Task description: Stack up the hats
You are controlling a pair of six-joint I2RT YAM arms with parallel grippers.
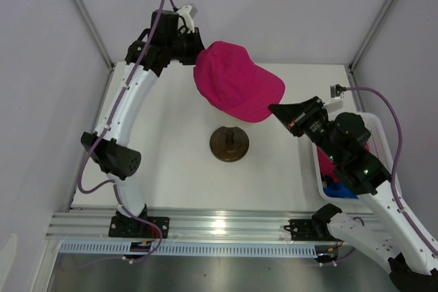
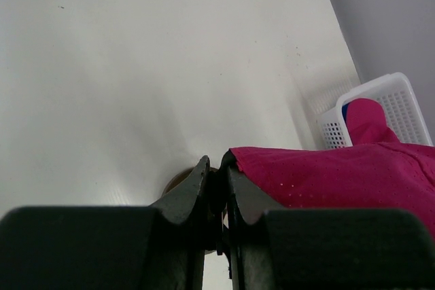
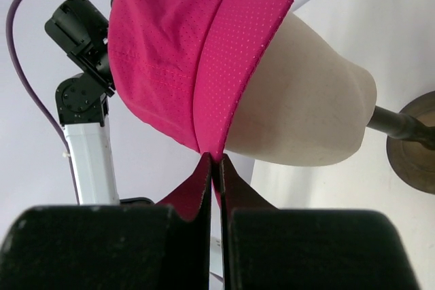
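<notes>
The magenta-pink hat point(image 1: 236, 90) sits over the cream mannequin head point(image 3: 306, 113), which the top view hides; only its dark round stand point(image 1: 229, 144) shows there. My left gripper point(image 1: 198, 54) is at the hat's back edge, with its jaws shut on the dark rear band point(image 2: 219, 188) next to the pink fabric point(image 2: 340, 174). My right gripper point(image 1: 277, 110) is shut on the edge of the brim point(image 3: 234, 66), pinched at its fingertips point(image 3: 216, 161). A blue hat point(image 1: 340, 190) lies in the basket at the right.
A white perforated basket point(image 1: 383, 143) stands at the table's right edge beside my right arm and holds blue and pink fabric point(image 2: 367, 119). The stand's base point(image 3: 416, 144) rests mid-table. Grey walls close in the back and sides.
</notes>
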